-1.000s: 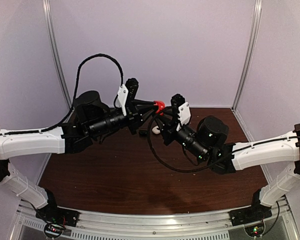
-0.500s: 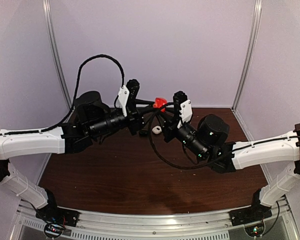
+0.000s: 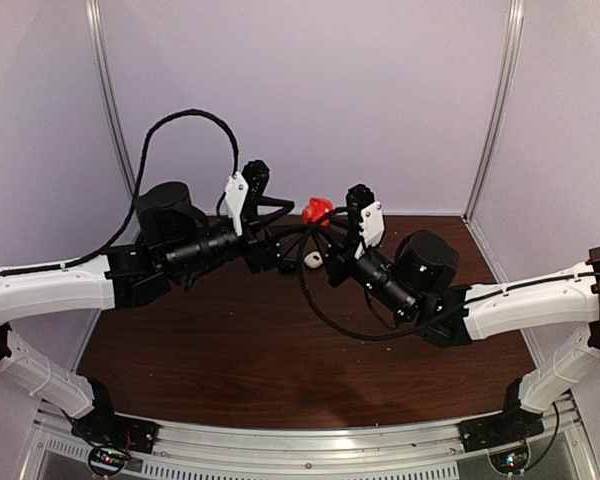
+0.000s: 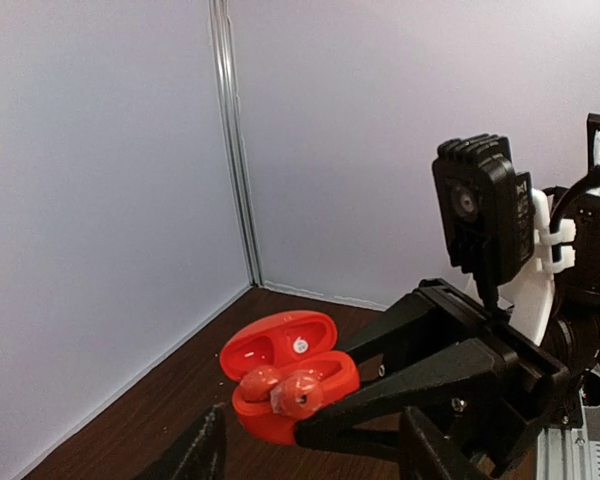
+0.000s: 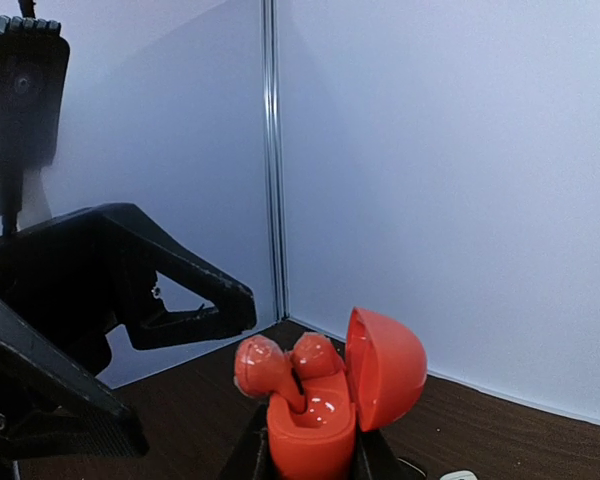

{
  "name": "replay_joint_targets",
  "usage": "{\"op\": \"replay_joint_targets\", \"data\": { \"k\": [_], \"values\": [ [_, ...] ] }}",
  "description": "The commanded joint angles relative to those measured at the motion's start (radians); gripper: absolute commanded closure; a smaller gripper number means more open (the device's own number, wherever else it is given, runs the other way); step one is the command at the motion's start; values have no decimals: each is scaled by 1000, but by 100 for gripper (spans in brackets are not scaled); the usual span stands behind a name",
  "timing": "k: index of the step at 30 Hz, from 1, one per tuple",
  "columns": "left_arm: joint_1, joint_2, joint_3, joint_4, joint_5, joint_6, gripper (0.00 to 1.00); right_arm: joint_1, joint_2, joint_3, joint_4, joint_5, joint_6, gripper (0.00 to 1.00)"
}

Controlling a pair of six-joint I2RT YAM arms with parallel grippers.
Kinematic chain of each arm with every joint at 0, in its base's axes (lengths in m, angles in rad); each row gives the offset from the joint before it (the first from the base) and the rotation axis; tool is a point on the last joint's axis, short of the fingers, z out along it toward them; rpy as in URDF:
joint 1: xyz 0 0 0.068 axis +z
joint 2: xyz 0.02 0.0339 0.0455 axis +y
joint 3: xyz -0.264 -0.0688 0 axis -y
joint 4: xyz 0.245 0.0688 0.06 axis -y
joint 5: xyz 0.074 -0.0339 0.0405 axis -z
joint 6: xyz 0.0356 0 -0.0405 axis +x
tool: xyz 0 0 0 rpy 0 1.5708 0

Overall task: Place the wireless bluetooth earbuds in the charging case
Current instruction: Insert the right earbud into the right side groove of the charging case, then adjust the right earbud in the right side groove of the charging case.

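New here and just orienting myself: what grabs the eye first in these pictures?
A bright red charging case, lid open, held aloft by the right gripper above the far side of the table, with two red earbuds poking out of its wells. The left gripper faces it close by, jaws apart, holding nothing.

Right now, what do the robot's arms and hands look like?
The left arm and the right arm have white shells with black cylindrical joints. The left hand and the right hand are black with two angular fingers, each with a white camera bracket. A thick black cable loops above the left arm.
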Motion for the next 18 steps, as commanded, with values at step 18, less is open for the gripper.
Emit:
{"op": "replay_joint_targets", "data": {
  "k": [18],
  "values": [
    [14, -132, 96, -463, 241, 253, 2, -114, -121, -83, -146, -777, 17, 100]
  ]
}}
